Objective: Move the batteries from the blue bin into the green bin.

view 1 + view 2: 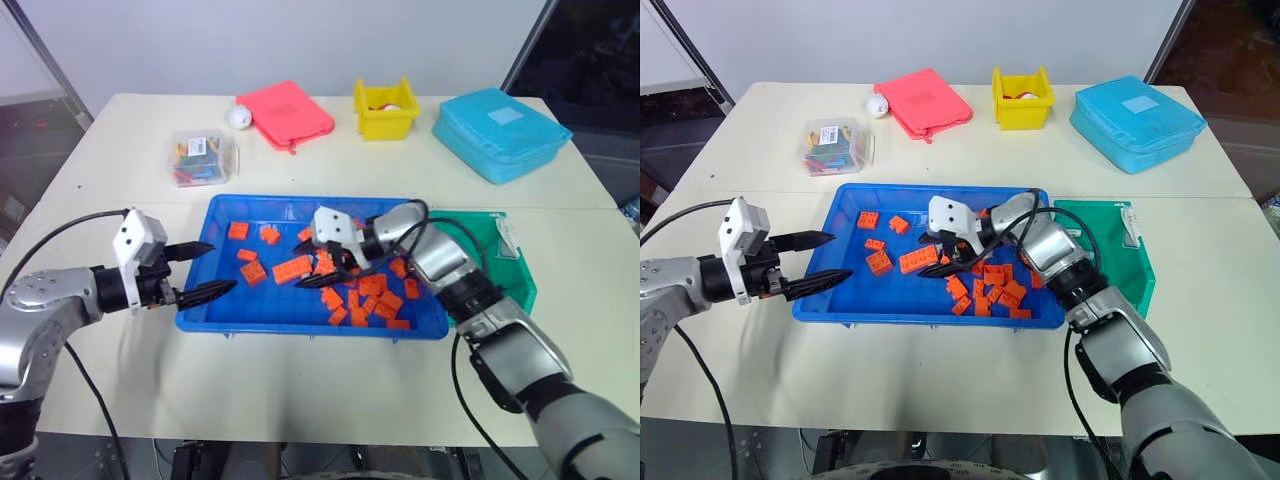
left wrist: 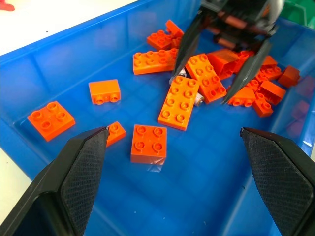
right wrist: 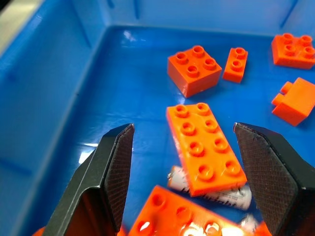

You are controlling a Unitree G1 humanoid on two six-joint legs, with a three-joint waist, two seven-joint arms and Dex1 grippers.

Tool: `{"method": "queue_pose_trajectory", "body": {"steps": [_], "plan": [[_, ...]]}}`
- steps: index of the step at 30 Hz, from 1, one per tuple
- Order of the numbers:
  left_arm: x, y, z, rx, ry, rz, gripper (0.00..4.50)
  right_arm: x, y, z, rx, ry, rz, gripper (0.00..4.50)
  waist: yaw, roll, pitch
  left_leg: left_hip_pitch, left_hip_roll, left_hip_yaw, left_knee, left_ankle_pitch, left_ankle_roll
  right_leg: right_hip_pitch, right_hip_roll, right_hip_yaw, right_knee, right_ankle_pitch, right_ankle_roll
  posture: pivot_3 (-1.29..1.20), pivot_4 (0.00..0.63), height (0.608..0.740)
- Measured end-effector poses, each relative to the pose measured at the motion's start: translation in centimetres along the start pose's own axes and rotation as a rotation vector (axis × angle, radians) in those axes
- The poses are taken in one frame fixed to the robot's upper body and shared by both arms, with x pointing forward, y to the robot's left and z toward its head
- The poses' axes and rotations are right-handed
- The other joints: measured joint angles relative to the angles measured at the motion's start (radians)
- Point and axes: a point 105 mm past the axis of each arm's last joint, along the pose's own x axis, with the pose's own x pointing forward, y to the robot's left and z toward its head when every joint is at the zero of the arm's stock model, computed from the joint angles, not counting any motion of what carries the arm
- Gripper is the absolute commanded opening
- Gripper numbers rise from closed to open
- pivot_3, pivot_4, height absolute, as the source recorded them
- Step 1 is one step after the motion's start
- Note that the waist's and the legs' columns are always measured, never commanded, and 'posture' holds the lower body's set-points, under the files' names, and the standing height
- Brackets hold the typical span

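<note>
The blue bin (image 1: 300,325) sits mid-table, strewn with orange bricks (image 1: 372,295). The green bin (image 1: 515,275) stands against its right side. A silvery battery (image 3: 219,195) lies half under a long orange brick (image 3: 204,147), and another battery end (image 2: 180,74) peeks out beside a brick. My right gripper (image 1: 322,265) hangs open and low over the bin's middle, its jaws straddling that long brick and the battery beneath it. My left gripper (image 1: 224,266) is open above the bin's left rim, holding nothing.
At the back of the table are a yellow bin (image 1: 385,112), a pink case (image 1: 285,113), a light-blue zipped case (image 1: 500,132), a clear box of coloured pieces (image 1: 203,158) and a white ball (image 1: 240,116). A small white object (image 1: 506,238) lies in the green bin.
</note>
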Motion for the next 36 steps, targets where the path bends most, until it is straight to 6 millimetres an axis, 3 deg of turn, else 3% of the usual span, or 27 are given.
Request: {"method": "queue_pose_trajectory", "body": {"steps": [11, 14, 17, 27, 36], "plan": [[0.4, 0.0, 0.0, -0.005, -0.013, 0.012, 4.46, 1.0, -1.7, -0.7, -0.020, 0.074, -0.006, 3.34, -0.021, 0.000, 0.000, 0.000, 0.000, 0.000, 0.000, 0.000, -0.001, -0.001, -0.001, -0.001, 0.002, 0.000, 0.000, 0.00, 0.150, 0.740], [0.6, 0.0, -0.1, -0.013, -0.019, 0.014, 4.50, 1.2, -1.7, -0.6, -0.026, 0.074, 0.007, 2.53, -0.023, 0.000, 0.000, 0.000, 0.000, 0.000, 0.000, 0.000, -0.001, -0.002, -0.001, -0.002, 0.003, 0.000, -0.001, 0.00, 0.150, 0.740], [0.7, 0.1, -0.1, -0.016, -0.024, 0.022, 4.50, 1.3, -1.6, -0.6, -0.034, 0.076, 0.026, 1.17, -0.022, 0.000, 0.000, 0.000, 0.000, 0.000, 0.000, 0.000, -0.001, -0.004, -0.001, -0.002, 0.006, 0.001, -0.001, 0.00, 0.150, 0.740], [0.8, 0.2, -0.1, -0.018, -0.029, 0.042, 4.50, 1.9, -1.3, -0.1, -0.036, 0.064, 0.048, 1.16, -0.022, 0.000, 0.000, 0.000, 0.000, 0.001, 0.001, 0.002, -0.004, -0.007, -0.001, -0.002, 0.012, 0.001, -0.001, 0.00, 0.150, 0.740], [0.8, 0.1, 0.0, -0.016, -0.032, 0.040, 4.50, 4.6, -2.8, 4.9, -0.124, -0.080, -0.072, 1.16, -0.026, 0.000, 0.000, 0.000, 0.000, 0.001, 0.000, 0.005, -0.008, -0.009, 0.001, -0.003, 0.015, 0.002, -0.003, 0.00, 0.150, 0.740]]}}
